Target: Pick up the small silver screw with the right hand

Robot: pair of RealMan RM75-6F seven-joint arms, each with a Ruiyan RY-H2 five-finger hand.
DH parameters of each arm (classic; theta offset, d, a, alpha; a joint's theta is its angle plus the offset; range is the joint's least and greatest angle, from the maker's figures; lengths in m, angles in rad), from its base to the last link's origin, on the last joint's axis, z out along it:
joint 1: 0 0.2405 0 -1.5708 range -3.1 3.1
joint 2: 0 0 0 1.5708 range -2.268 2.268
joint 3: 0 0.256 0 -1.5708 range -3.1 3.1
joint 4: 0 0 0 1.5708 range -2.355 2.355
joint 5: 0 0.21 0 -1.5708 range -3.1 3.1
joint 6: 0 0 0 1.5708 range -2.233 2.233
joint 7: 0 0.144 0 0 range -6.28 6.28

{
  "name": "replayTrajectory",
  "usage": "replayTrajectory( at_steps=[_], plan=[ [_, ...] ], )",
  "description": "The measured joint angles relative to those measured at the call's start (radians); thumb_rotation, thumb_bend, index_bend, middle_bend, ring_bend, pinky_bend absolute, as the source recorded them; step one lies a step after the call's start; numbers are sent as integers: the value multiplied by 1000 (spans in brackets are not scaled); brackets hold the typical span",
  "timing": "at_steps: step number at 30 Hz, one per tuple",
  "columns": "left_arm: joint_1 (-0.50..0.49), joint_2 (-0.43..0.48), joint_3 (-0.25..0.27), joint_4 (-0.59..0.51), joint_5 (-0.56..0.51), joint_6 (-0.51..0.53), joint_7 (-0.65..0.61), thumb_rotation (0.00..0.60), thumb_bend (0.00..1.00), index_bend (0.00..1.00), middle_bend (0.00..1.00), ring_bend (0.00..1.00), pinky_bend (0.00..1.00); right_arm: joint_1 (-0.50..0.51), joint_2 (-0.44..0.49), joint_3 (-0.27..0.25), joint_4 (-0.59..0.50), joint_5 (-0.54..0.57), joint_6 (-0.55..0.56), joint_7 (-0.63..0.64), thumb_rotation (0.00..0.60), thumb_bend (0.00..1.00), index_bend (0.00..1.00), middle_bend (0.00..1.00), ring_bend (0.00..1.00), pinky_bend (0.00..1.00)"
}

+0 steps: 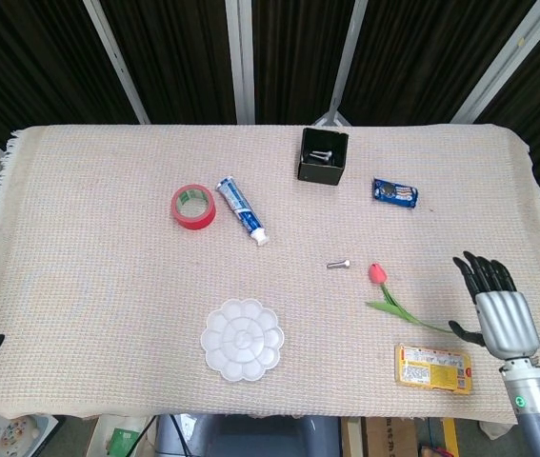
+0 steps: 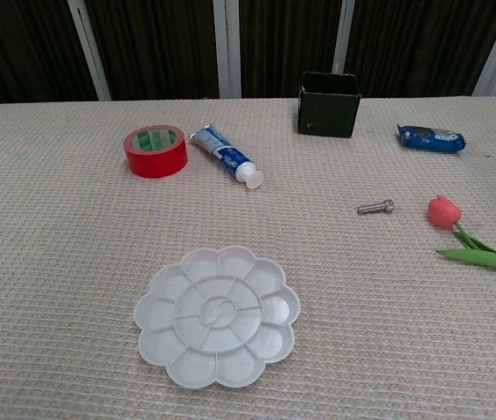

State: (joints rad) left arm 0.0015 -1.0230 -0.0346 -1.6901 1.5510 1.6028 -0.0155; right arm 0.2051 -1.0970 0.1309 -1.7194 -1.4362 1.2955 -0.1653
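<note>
The small silver screw [image 1: 338, 264] is seen lying on the counter [image 1: 98, 238], just left of a pink tulip [image 1: 378, 274]. The right hand [image 1: 494, 305] is held empty near the counter's right edge, fingers spread, well apart from the screw.

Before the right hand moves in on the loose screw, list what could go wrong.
1. The tulip lies between the right hand and the screw; a low sweep may drag it.
2. The screw is small and lies flat on the woven cloth; fingers may roll it away.
</note>
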Motion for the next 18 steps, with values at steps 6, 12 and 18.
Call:
replayTrajectory(
  at_steps=[6,12,18],
  plan=[
    [-5,-1,-1,2,-5,-10,5,600,336,101,0,0,0,117,33,56,-63,128,-167,-75,600,176,168,68,82,87],
    [-8,-1,-4,4,-13,-16,4,600,336,101,0,0,0,251,24,101,-90,323,-300,-209,600,175,211,68,102,87],
    [-14,-8,-6,3,-21,-28,22,600,336,101,0,0,0,385,-55,111,-64,532,-364,-383,600,194,258,68,126,87]
  ],
)
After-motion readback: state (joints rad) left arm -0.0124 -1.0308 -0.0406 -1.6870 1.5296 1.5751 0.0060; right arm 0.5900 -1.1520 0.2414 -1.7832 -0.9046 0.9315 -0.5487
